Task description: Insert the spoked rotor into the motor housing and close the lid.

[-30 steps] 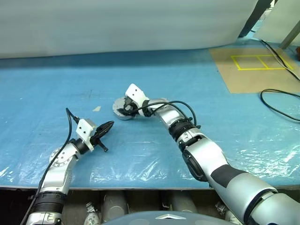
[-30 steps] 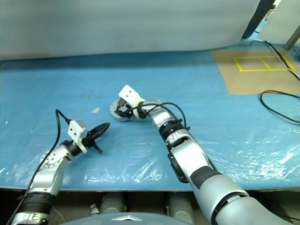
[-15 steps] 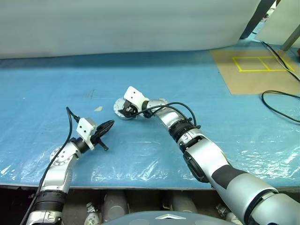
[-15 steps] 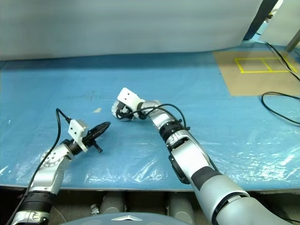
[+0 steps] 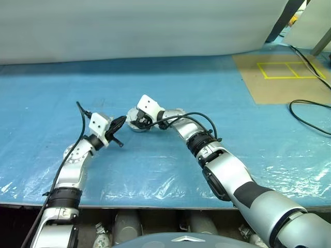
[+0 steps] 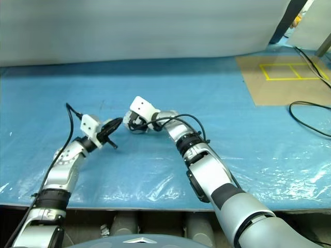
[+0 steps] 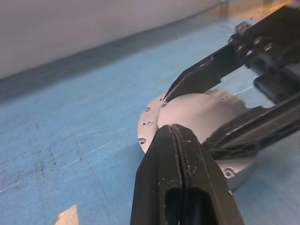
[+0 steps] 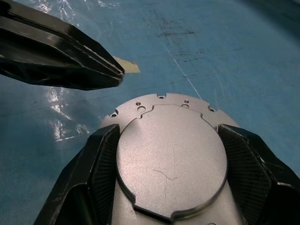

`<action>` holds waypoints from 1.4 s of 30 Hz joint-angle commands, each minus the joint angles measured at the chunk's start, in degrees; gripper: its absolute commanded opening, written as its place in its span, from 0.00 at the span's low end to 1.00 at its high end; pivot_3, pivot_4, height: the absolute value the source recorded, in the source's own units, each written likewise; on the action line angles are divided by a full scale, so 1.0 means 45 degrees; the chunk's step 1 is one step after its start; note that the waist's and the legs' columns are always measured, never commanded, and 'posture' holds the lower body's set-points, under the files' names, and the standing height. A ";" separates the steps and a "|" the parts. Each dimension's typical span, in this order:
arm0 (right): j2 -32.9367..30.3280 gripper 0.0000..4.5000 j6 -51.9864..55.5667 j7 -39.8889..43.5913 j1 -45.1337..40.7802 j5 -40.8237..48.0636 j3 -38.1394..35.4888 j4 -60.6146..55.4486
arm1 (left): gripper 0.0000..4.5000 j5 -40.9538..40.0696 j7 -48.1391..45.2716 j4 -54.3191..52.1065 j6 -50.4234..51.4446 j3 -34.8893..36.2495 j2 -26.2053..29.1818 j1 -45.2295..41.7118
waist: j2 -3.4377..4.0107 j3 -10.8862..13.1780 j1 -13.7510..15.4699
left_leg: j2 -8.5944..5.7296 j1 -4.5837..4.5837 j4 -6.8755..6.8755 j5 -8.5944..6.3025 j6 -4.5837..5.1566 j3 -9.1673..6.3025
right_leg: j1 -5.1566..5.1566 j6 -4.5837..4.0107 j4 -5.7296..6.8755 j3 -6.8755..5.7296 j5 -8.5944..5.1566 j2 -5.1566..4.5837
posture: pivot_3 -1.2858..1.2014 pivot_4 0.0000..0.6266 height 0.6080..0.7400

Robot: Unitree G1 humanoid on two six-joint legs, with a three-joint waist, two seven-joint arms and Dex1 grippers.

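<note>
Blue plastic sheeting covers the table [image 5: 217,98]. One motor housing [image 8: 171,159], its smooth light-grey lid [image 8: 171,161] facing up, is held above it between the right gripper's [image 5: 135,122] two fingers [image 8: 101,161], which press against its sides. That arm reaches forward and leftward, angled down. The left gripper [image 5: 120,123] points level toward the housing, just beside its rim, both fingers [image 7: 180,178] pressed together and holding nothing.

left gripper [image 7: 176,136] pinched closed; right gripper [image 8: 171,154] apparently spread wide.
</note>
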 commanded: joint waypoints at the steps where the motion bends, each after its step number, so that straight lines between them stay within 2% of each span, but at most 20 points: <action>1: -0.0350 0.66 0.0767 0.0005 0.0474 -0.0326 0.0088 0.0527 | 0.00 0.0628 0.0331 0.0700 -0.0380 -0.0245 0.0067 -0.0624 | 0.0000 0.0000 -0.0005 | -0.0002 -0.0002 0.0000 0.0001 -0.0001 0.0000 | 0.0000 0.0000 -0.0002 0.0000 0.0000 0.0000 | 0.52 0.24 1.00; 14: -0.0507 0.66 0.1156 0.0515 0.0763 -0.0106 -0.0165 -0.0327 | 0.00 0.1643 -0.0003 0.1679 0.0538 -0.1266 0.0425 -0.1290 | 0.0012 -0.0007 0.0078 | -0.0013 -0.0019 0.0000 0.0022 -0.0036 0.0002 | 0.0006 0.0001 -0.0026 -0.0002 -0.0002 -0.0042 | 0.52 0.24 1.00; 19: -0.0511 0.66 0.1312 0.0710 0.0903 -0.0034 -0.0266 -0.0671 | 0.00 0.1078 -0.0385 0.1331 0.0312 -0.1141 0.0168 -0.1326 | 0.0014 -0.0009 0.0075 | -0.0032 -0.0043 0.0000 0.0024 -0.0038 0.0010 | 0.0006 0.0008 -0.0056 -0.0002 -0.0005 -0.0071 | 0.52 0.24 1.00; 42: -0.0550 0.66 0.1616 0.0825 0.1170 -0.0033 -0.0285 -0.1106 | 0.00 0.1662 -0.1647 0.2598 0.0600 -0.2216 0.0062 -0.2323 | 0.0021 -0.0013 0.0096 | -0.0043 -0.0075 -0.0010 0.0029 -0.0044 0.0011 | 0.0007 0.0026 -0.0091 -0.0013 -0.0017 -0.0087 | 0.52 0.24 1.00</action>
